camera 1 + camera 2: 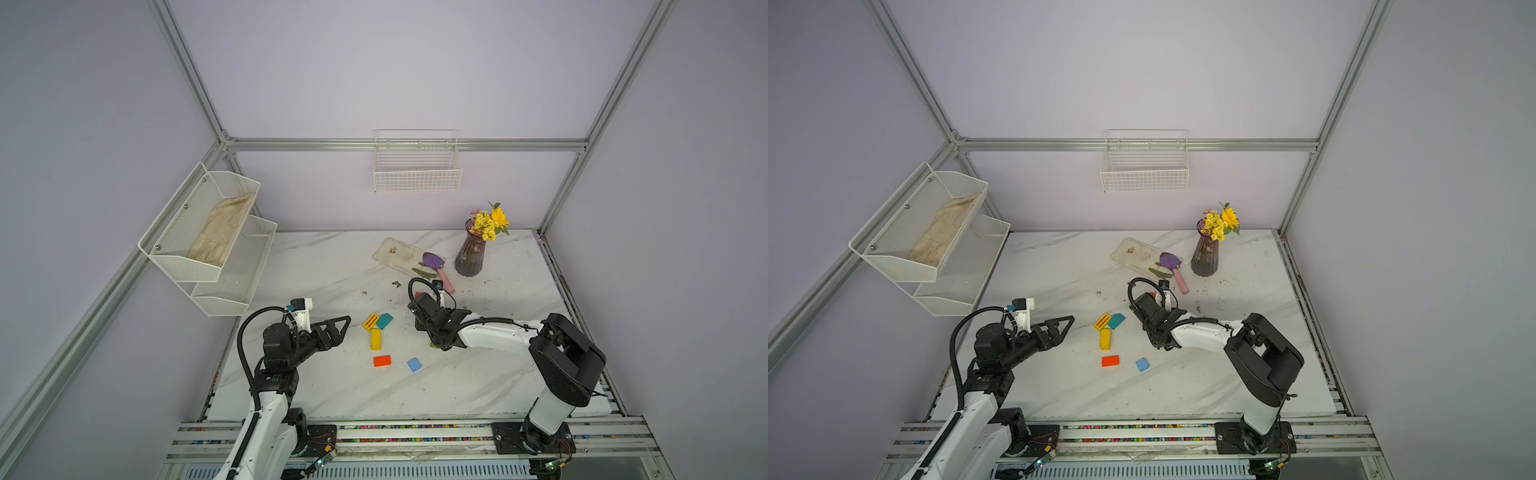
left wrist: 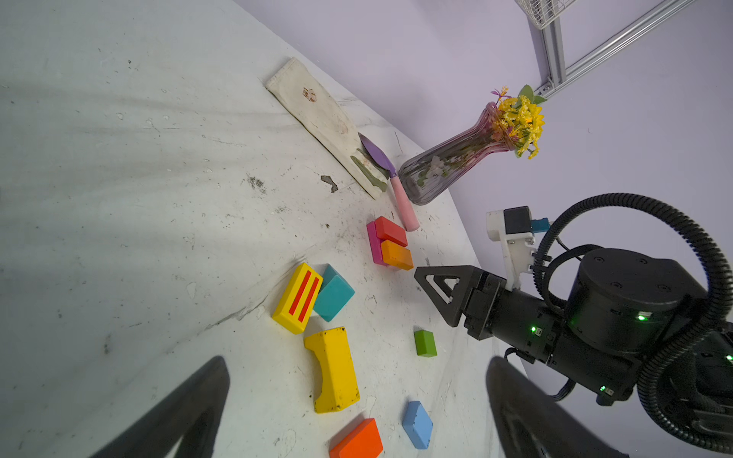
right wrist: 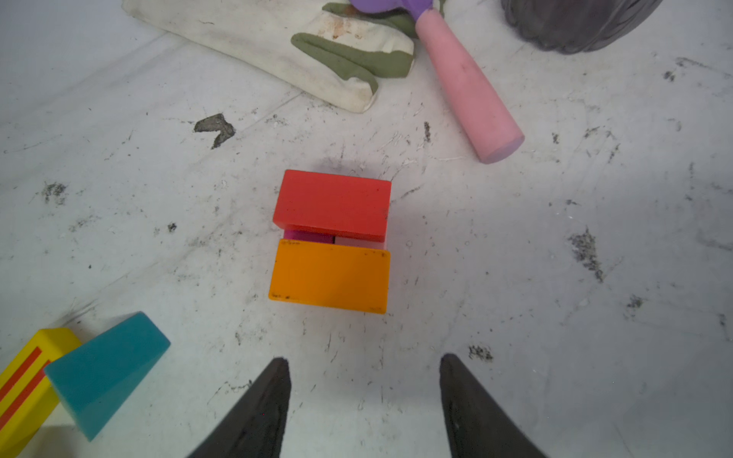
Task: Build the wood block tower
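While the tower is only two layers, red and orange over pink, between the centre and far right corner of the table, the right gripper hangs just short of it, jaws apart, empty; left gripper likewise parted. Next, probably: grasp a block of the tower.

Looks like a robotics lab test cell. Boxed in by plain lilac wall panels held in an aluminium frame. Fitted with a left robot arm and a right robot arm, both bolted to a slotted rail along the front edge of a marble-look tabletop, with bare cables and small circuit boards at the bases. Dressed with staged props: a wire basket and a mesh shelf on the walls, a vase of flowers, a toy trowel, scattered wood blocks.
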`<act>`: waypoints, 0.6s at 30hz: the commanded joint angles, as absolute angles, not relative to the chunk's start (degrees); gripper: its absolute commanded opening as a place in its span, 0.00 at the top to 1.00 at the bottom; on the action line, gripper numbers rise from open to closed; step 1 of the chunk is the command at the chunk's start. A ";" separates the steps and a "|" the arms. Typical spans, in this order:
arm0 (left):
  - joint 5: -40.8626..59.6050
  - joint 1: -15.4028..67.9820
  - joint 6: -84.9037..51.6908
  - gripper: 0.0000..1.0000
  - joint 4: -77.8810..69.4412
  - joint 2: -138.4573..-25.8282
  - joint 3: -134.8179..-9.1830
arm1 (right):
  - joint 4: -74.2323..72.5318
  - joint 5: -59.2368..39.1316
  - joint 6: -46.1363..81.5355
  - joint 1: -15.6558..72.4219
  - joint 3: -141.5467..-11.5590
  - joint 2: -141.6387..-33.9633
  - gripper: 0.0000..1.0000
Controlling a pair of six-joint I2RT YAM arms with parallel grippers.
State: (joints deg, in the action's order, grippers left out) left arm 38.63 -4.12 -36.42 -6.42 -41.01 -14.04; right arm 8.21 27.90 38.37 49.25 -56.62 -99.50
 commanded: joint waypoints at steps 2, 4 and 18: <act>38.57 -4.57 -36.07 0.00 -7.69 -40.31 -13.80 | 7.64 27.25 39.32 48.65 -57.82 -102.55 0.43; 38.51 -4.57 -36.11 0.00 -7.73 -40.41 -13.80 | 7.47 27.25 39.31 48.25 -57.92 -103.18 0.44; 38.41 -4.56 -36.12 0.00 -7.65 -40.51 -13.80 | 6.56 26.27 36.53 46.58 -59.36 -105.11 0.57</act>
